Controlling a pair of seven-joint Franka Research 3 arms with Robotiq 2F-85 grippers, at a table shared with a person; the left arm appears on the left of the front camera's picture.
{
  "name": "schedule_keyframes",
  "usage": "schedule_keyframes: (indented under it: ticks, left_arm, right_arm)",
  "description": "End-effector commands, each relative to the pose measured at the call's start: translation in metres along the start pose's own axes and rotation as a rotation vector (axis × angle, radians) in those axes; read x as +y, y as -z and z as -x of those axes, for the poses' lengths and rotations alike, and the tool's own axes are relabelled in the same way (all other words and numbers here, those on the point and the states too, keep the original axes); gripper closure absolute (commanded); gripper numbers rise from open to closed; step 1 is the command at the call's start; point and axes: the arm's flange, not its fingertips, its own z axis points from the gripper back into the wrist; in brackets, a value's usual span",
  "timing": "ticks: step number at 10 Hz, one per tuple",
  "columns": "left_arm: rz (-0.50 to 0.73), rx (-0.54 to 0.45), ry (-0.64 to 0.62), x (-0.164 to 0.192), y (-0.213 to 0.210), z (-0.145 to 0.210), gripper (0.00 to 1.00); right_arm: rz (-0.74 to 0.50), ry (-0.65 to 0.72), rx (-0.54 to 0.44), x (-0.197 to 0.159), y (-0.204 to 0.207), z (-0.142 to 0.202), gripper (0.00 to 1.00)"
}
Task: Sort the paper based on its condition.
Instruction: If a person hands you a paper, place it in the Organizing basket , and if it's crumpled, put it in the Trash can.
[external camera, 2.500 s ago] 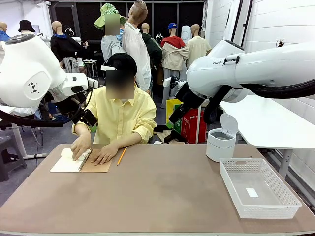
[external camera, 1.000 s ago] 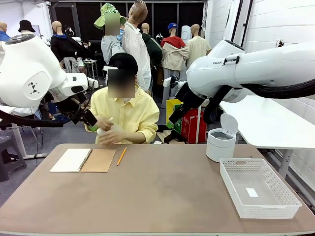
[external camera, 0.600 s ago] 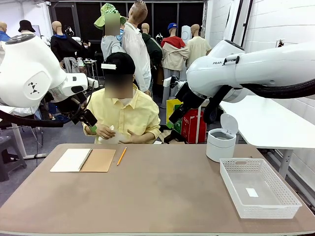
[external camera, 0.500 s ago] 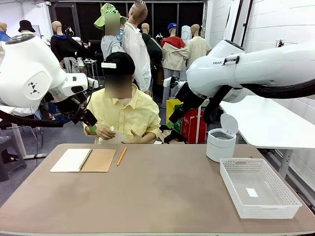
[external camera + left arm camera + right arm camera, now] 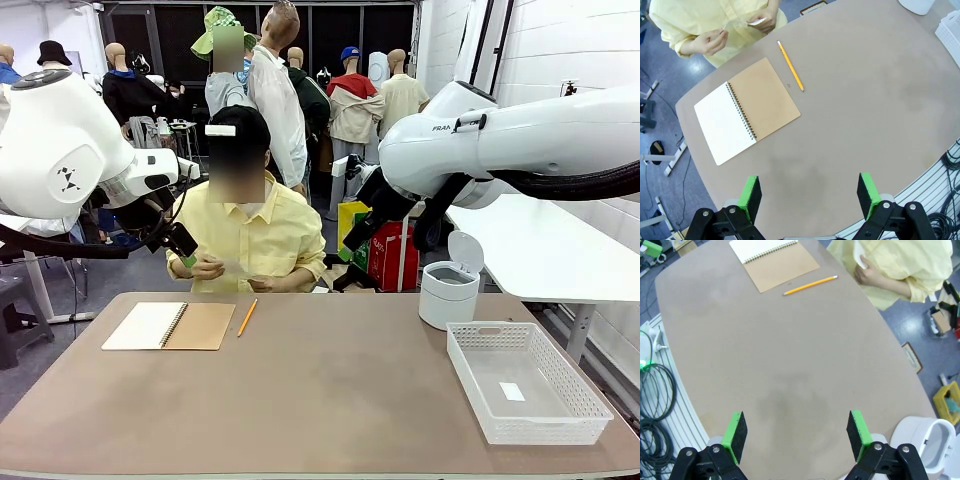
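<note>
Paper [image 5: 756, 21] seemingly in person's hands [image 5: 715, 41], far from both | left end effector [image 5: 809, 196] spread | right end effector [image 5: 797, 434] spread

We see the brown worktop [image 5: 330, 400] bearing an open notebook [image 5: 168, 326], a pencil [image 5: 246, 318] just beside it, and a white bin [image 5: 447, 295] and basket [image 5: 497, 328] well apart from it.

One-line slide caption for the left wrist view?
Left gripper, fingers open, hovers over the table; across it a person holds paper beyond the open notebook and pencil.

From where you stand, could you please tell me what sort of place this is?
Likely a robotics lab: the white left arm and right arm flank a table shared with a person, with cables nearby.
</note>
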Motion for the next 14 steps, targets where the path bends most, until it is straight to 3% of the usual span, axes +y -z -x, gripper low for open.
schedule_keyframes:
  ticks: [1,14]
  left_arm:
    - [0.002,-0.006,0.0,0.0007,-0.0003,0.0001,0.0]
    - [0.002,-0.006,0.0,0.0007,-0.0003,0.0001,0.0]
  right_arm:
    - [0.002,0.001,0.003,0.0003,0.0011,0.0004,0.0]
    - [0.002,0.001,0.003,0.0003,0.0011,0.0004,0.0]
